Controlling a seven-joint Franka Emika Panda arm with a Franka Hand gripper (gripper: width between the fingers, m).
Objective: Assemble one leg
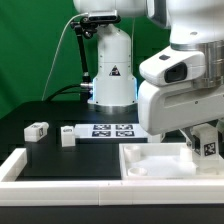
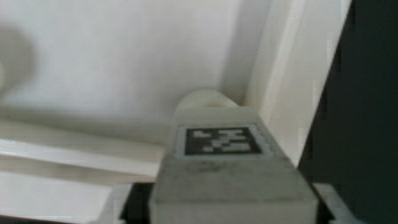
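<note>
My gripper (image 1: 205, 148) is shut on a leg (image 1: 208, 146), a small white post with a black-and-white tag, and holds it upright at the exterior view's right. The leg is over the near right part of the large white square piece (image 1: 150, 160) with a raised rim. In the wrist view the held leg (image 2: 221, 150) fills the space between my gripper (image 2: 222, 205) fingers, its tip at the inner corner of the square piece (image 2: 107, 90) beside the rim (image 2: 285, 60). Whether the tip touches the piece is hidden.
Two more loose white legs (image 1: 37, 129) (image 1: 68, 137) lie on the black table at the exterior view's left. The marker board (image 1: 112, 129) lies in front of the robot's base (image 1: 112, 75). A white border strip (image 1: 12, 165) runs along the front left.
</note>
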